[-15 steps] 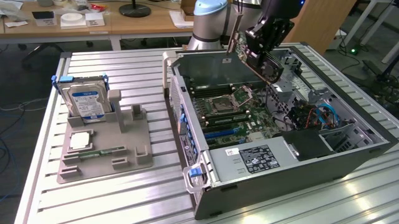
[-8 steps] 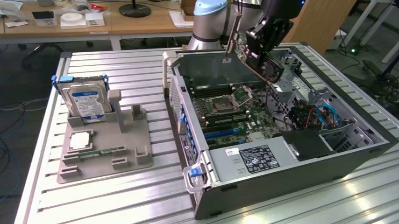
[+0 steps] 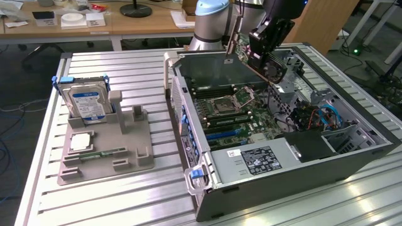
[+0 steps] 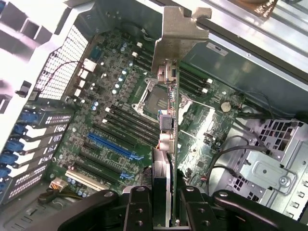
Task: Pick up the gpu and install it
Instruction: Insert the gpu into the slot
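One gpu (image 3: 272, 68), clamped edge-on between the gripper (image 3: 259, 44) fingers (image 4: 139, 204), which are closed on the card. It hangs tilted above the open computer case (image 3: 301, 169), clear of the motherboard (image 3: 236, 110). Its silver end bracket (image 4: 182, 29) sits at the end of the card away from the gripper.

Edges and clearance:
- One case, lying on its side with the open face upward and walled on all four sides. The card hangs near the far wall.
- Several long expansion slots, one of them blue (image 4: 110, 147), lie bare below the card.
- One row of blue latches (image 4: 12, 154) lines the slotted rear wall, beside a perforated grille (image 4: 67, 57).
- One drive cage (image 4: 269, 168), with loose cables, crowds the side toward the exterior view's right.
- One labelled power supply (image 3: 257, 160) fills the near corner.

Surface:
- One slatted metal table (image 3: 125, 197) bears the case.
- One grey holder tray (image 3: 125, 160) lies on the table at the exterior view's left, well apart from the gripper.
- The tray carries one hard drive (image 3: 88, 104) upright, one square chip (image 3: 82, 141) and one memory stick (image 3: 103, 154) lying flat.

Room:
- Wooden desks (image 3: 138, 26) with small clutter stand behind the table.
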`<control>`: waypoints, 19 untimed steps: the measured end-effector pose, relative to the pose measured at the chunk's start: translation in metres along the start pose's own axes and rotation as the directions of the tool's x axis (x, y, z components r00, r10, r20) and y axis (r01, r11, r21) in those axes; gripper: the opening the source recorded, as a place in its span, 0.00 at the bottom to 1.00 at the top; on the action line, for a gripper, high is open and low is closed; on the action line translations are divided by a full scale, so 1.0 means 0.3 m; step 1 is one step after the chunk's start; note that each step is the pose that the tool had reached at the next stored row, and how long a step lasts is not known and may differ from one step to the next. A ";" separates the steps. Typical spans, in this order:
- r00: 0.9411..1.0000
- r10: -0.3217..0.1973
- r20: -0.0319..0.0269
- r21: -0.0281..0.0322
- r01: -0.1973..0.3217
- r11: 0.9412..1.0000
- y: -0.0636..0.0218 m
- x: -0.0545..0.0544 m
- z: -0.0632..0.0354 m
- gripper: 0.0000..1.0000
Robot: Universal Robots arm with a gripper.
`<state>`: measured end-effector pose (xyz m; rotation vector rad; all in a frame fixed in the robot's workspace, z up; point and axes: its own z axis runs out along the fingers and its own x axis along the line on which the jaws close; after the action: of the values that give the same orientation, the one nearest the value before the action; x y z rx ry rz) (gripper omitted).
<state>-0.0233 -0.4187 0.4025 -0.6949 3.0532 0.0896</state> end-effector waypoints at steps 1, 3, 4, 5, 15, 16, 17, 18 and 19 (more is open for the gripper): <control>1.000 -0.006 0.000 0.000 0.006 1.000 0.000 0.000 0.000 0.27; 1.000 -0.019 -0.001 0.000 0.019 1.000 0.000 0.000 0.000 0.27; 1.000 -0.025 -0.001 -0.001 0.025 1.000 0.000 0.000 0.000 0.27; 0.999 -0.032 -0.002 -0.001 0.032 0.999 0.000 0.000 0.000 0.27; 0.995 -0.100 -0.005 -0.003 0.100 0.995 -0.002 0.001 0.000 0.27; 0.994 -0.106 -0.006 -0.003 0.106 0.994 -0.002 0.001 0.000 0.27; 0.994 -0.114 -0.006 -0.003 0.114 0.994 -0.002 0.001 0.000 0.27; 0.993 -0.122 -0.006 -0.003 0.122 0.993 -0.002 0.001 0.000 0.27; 0.991 -0.131 -0.007 -0.003 0.131 0.991 -0.003 0.001 0.000 0.27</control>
<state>-0.0233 -0.4196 0.4025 -0.8946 3.0046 0.0907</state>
